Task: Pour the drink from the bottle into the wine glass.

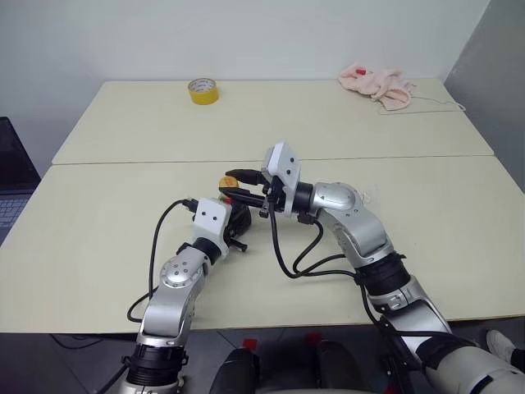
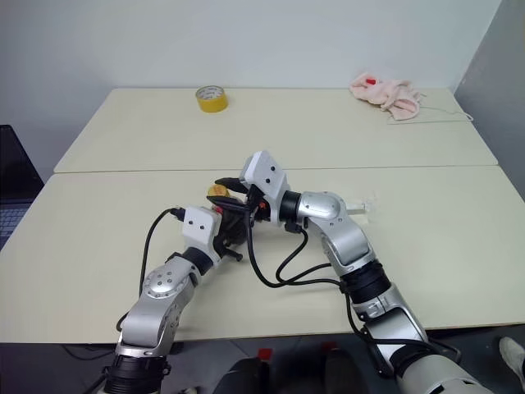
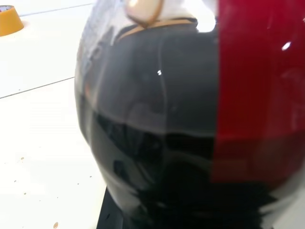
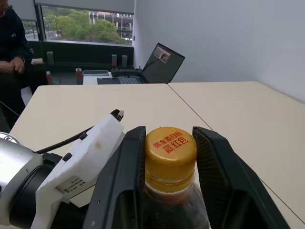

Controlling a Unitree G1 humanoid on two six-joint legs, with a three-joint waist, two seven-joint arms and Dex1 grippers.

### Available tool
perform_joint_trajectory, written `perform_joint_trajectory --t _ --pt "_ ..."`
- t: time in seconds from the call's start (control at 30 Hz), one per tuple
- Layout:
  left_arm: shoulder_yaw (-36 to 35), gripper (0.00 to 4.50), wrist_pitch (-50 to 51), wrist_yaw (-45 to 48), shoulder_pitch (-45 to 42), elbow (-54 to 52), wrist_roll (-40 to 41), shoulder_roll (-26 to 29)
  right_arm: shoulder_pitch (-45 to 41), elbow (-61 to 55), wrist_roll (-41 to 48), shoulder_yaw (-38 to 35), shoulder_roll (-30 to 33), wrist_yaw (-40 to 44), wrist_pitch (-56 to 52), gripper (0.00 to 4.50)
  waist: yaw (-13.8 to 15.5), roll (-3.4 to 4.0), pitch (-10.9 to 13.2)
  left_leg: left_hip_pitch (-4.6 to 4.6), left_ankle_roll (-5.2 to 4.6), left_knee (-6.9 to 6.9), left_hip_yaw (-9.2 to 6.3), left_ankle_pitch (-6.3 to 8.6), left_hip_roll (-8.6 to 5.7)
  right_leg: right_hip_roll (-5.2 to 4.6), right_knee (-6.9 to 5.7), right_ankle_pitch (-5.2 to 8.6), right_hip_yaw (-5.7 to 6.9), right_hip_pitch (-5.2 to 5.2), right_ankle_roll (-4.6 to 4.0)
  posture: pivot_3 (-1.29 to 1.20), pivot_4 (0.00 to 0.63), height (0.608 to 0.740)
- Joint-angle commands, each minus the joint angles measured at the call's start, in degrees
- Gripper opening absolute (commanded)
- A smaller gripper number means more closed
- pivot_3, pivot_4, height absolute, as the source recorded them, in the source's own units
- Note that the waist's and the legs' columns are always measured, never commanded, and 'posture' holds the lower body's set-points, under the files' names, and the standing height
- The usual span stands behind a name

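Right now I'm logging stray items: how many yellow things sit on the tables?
2: the yellow tape roll on the far table, and the yellow cap on the bottle between the right gripper's fingers.

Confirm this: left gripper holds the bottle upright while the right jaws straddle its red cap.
Wrong colour: the cap is yellow, as the right wrist view shows. The left gripper does hold the bottle upright, and the right gripper jaws straddle that cap.

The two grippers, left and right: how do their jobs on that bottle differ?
The left gripper is shut on the bottle low down, around its dark body; the right gripper sits up top, one finger on each side of the yellow cap. The left reaches forward from below; the right comes in sideways from above. Both have black fingers and work on the same bottle.
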State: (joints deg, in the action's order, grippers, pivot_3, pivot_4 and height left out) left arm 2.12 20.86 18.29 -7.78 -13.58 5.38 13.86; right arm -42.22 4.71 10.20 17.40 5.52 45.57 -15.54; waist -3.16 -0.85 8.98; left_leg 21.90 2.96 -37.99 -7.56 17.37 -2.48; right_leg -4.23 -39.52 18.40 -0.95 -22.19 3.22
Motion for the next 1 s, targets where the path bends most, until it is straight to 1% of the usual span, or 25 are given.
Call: perform_joint_trajectory --t 0.03,0.1,0.13,0.6,1.0 --pt "-0.1 0.67 -0.6 0.1 -0.3 -1.6 0.1 0.3 -1.2 -1.7 -1.0 0.4 0.7 -0.4 -0.1 2.49 0.0 0.0 0.0 0.01 0.0 0.0 0.0 0.0 0.0 0.0 0.0 0.0 0.01 0.0 0.0 0.0 0.15 0.74" --pt "0.0 0.67 -0.6 0.1 -0.2 -1.7 0.1 0.3 -1.2 -1.9 -1.1 0.4 0.6 -0.8 -0.4 3.22 0.0 0.0 0.0 0.01 0.0 0.0 0.01 0.0 -0.01 0.0 0.01 0.0 -0.01 0.0 0.0 0.0 0.15 0.74" --pt "0.0 0.67 -0.6 0.1 -0.2 -1.8 0.1 0.3 -1.3 -1.9 -1.2 0.4 0.5 -0.9 -0.4 3.52 0.0 0.0 0.0 0.0 0.0 0.0 0.01 0.0 -0.01 0.0 0.01 0.0 -0.01 0.0 0.0 0.0 0.15 0.74" --pt "0.1 0.67 -0.5 0.0 -0.1 -1.8 0.1 0.2 -1.6 -3.1 0.7 -1.4 -0.8 -2.6 -3.4 3.54 0.0 0.0 0.0 0.0 0.0 0.0 0.0 0.0 0.0 0.0 0.0 0.0 -0.01 0.0 0.0 0.0 0.15 0.74" --pt "0.1 0.67 -0.4 0.0 -0.1 -1.7 0.1 0.2 -1.6 -3.2 1.1 -3.1 0.0 -4.6 -5.1 3.54 0.0 0.0 0.0 0.0 0.0 0.0 0.01 0.0 0.0 0.0 0.0 0.0 -0.01 0.0 0.0 0.0 0.15 0.74"
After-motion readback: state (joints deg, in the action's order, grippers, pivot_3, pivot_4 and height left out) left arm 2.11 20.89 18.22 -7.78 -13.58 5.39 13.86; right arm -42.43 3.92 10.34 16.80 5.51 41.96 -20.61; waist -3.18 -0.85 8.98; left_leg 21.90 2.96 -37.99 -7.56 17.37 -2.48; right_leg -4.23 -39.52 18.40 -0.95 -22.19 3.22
